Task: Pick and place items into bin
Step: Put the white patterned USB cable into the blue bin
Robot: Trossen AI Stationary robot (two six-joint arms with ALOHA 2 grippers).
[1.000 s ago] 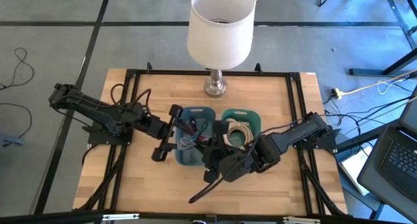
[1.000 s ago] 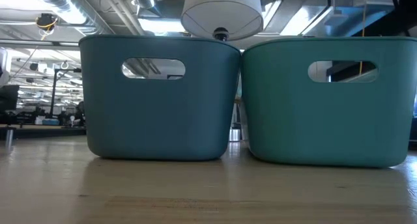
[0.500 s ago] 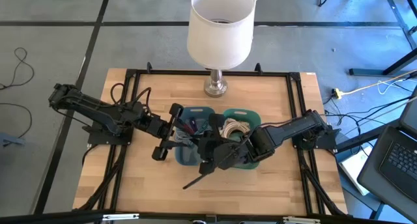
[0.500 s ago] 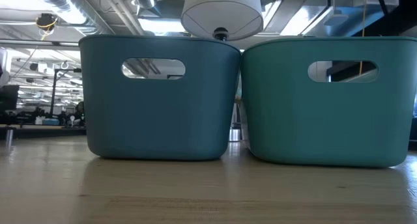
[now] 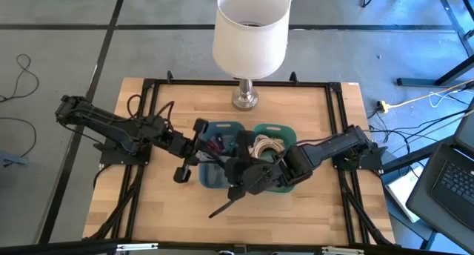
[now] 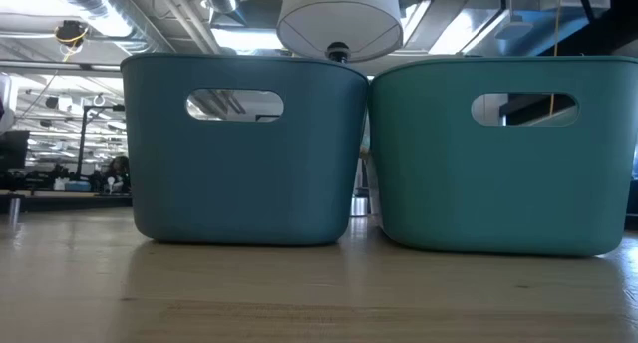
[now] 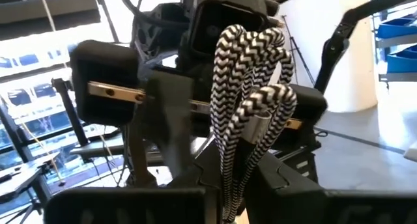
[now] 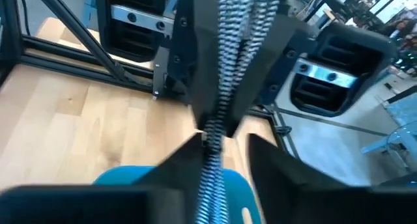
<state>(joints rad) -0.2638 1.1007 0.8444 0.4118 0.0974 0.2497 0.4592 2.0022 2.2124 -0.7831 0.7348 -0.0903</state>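
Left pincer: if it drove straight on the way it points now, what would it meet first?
Most likely the right pincer facing it, the left shut and the right opening on the black-and-white braided cable over the blue plastic bin; depth is unclear.

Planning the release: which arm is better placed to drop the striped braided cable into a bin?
Probably the left, since the right is letting go. The right gripper hangs over the blue bin, which shows directly beneath the braided cable in its wrist view. The left gripper still holds the cable but sits at the bin's outer edge.

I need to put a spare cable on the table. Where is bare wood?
Free: the near strip in front of the bins, and either side of the lamp base. Crowded: both grippers, left and right, over the blue bin.
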